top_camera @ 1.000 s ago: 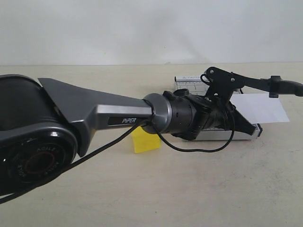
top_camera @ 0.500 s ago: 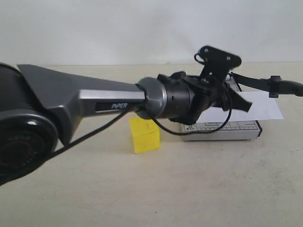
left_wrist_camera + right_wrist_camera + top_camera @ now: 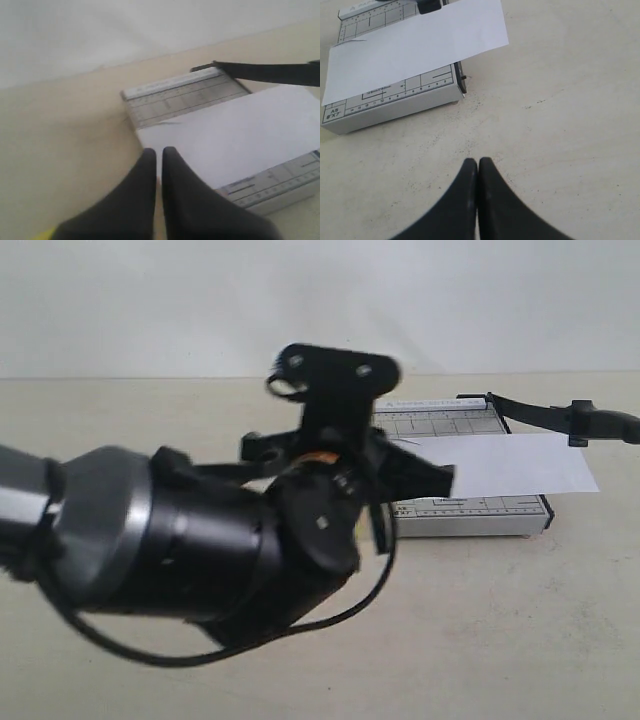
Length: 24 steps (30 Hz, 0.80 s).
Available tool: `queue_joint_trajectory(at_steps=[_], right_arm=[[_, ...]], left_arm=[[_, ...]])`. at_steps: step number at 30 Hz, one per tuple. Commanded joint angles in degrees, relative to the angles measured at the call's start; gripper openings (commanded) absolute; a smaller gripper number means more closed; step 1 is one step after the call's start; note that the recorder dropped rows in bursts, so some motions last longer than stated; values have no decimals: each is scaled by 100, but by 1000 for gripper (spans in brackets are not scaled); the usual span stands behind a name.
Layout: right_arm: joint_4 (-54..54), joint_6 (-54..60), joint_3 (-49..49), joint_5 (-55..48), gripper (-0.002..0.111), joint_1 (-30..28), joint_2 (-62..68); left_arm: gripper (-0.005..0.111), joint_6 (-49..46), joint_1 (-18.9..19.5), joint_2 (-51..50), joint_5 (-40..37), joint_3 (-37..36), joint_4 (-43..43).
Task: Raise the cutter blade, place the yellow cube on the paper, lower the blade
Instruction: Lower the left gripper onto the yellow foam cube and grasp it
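Status, step 2 of 3 (cube transfer).

Change: over the last second my left arm has withdrawn from above the trimmer base (image 3: 470,512) and swung back toward the near edge of the counter (image 3: 500,640). It now fills the left of the exterior view and covers the spot where the yellow cube stood half a second ago.

Left tool (image 3: 159,152): fingers pressed together, holding nothing. Right tool (image 3: 478,162): likewise pressed together and empty, hanging over bare counter on the near side of the trimmer.

The cutter blade (image 3: 540,415) angles up off the board, clear of the paper (image 3: 520,465), so I judge the raise complete. The paper lies across the trimmer toward the far edge of the counter, with its right end overhanging the board.

The yellow cube (image 3: 45,234) shows only as a sliver in the left wrist view, just beside my left tool and off the paper.

Implication: the cube is not yet grasped. The left tool must part its fingers before descending on it
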<state>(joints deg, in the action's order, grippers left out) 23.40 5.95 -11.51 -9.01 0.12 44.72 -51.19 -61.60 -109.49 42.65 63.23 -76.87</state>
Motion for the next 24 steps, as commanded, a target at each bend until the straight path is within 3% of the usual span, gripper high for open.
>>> queue_joint_trajectory(at_steps=[1,5,8,11,12,14,18,24], right_arm=[[18,33,-12,-57,0,-12,-4],[30,33,-12,-45,0,-12,-4],[30,33,-12,-45,0,-12,-4],[30,33,-12,-33,0,-12,-4],[30,33,-12,-33,0,-12,-4],[30,33,-12,-33,0,-12,-4],[30,33,-12,-33,0,-12,-4],[30,33,-12,-33,0,-12,-4]], left_arm=[[4,1084,-23,384,1072,-1337,-481],[4,-249,-23,334,1078,-1467,-1372],[11,-142,-23,321,876,-1467,-1545],[54,643,-23,278,326,-1456,-658],[81,1073,-23,211,307,-1446,-266],[106,1672,2,58,334,-1306,-257],[101,1685,113,-331,634,-863,-520],[83,1159,373,-975,709,-133,-771]])
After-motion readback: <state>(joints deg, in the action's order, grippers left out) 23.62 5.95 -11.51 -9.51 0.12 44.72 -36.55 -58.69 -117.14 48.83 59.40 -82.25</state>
